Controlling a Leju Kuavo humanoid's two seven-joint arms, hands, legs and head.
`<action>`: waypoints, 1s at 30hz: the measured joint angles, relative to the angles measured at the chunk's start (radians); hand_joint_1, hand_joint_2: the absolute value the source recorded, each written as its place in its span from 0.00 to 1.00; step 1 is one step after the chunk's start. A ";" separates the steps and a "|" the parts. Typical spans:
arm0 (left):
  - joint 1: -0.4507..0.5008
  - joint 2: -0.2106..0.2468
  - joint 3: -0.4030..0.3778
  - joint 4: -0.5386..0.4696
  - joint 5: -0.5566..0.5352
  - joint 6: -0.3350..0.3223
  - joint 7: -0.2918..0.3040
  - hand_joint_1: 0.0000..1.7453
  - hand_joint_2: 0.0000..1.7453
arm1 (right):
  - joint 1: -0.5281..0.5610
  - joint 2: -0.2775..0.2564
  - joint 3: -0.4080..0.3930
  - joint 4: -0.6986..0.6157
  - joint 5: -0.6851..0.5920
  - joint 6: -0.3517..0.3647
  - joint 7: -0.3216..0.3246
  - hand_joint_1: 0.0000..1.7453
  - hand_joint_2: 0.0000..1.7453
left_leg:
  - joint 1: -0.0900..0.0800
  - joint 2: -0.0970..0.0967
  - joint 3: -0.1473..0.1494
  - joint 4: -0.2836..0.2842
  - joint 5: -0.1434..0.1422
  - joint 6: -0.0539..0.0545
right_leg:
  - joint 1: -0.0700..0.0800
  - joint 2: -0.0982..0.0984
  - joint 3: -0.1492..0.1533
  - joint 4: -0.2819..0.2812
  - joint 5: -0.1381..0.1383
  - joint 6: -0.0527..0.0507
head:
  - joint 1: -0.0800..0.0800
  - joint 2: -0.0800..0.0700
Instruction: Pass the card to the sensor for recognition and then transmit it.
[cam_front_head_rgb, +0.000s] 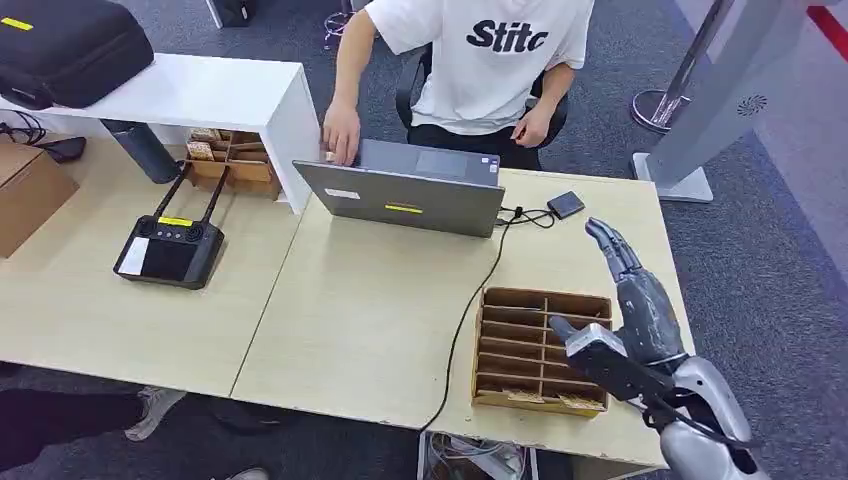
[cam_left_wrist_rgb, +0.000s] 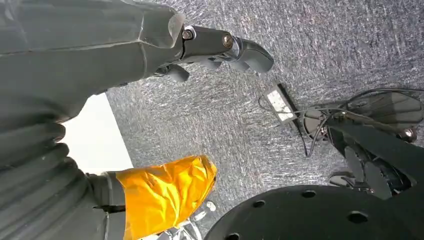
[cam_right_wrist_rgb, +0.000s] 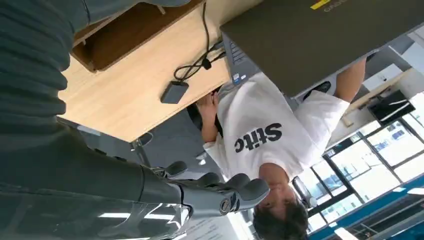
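Note:
A wooden slotted box (cam_front_head_rgb: 541, 347) stands on the table's near right part, with pale cards (cam_front_head_rgb: 522, 396) lying in its nearest slot. The small black sensor (cam_front_head_rgb: 565, 204) lies behind it by the far edge, on a black cable; it is also in the right wrist view as the sensor (cam_right_wrist_rgb: 174, 92). My right hand (cam_front_head_rgb: 632, 310) is raised over the box's right side, fingers stretched out and apart, holding nothing. The right hand (cam_right_wrist_rgb: 210, 192) is bare in its wrist view too. My left hand (cam_left_wrist_rgb: 220, 47) hangs over grey carpet with nothing in it.
A grey laptop (cam_front_head_rgb: 405, 195) stands open at the table's far middle, with a seated person in a white shirt (cam_front_head_rgb: 490, 50) behind it. A black controller (cam_front_head_rgb: 168, 248) lies on the left. A white shelf (cam_front_head_rgb: 200, 95) and a second wooden box (cam_front_head_rgb: 235, 160) stand at the far left.

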 joint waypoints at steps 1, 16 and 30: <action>0.000 0.000 0.000 0.000 0.000 0.000 0.000 0.00 1.00 | 0.000 0.000 0.001 0.000 0.005 0.000 0.001 0.00 1.00 | 0.000 0.000 0.000 0.000 0.000 0.000 | 0.000 0.000 0.000 0.000 0.000 0.000 | 0.000 0.000; 0.000 0.000 0.000 0.000 0.005 -0.006 0.000 0.00 1.00 | -0.011 -0.003 0.061 0.000 0.064 0.003 0.008 0.00 1.00 | 0.000 0.000 0.000 0.000 0.000 0.000 | 0.000 0.000 0.000 0.000 0.000 0.000 | 0.000 0.000; 0.000 0.006 0.000 0.000 0.011 -0.015 0.002 0.00 1.00 | -0.059 0.002 0.149 0.074 0.109 0.018 0.047 0.00 1.00 | 0.000 0.000 0.000 0.000 0.000 0.000 | 0.000 0.000 0.000 0.000 0.000 0.000 | 0.000 0.000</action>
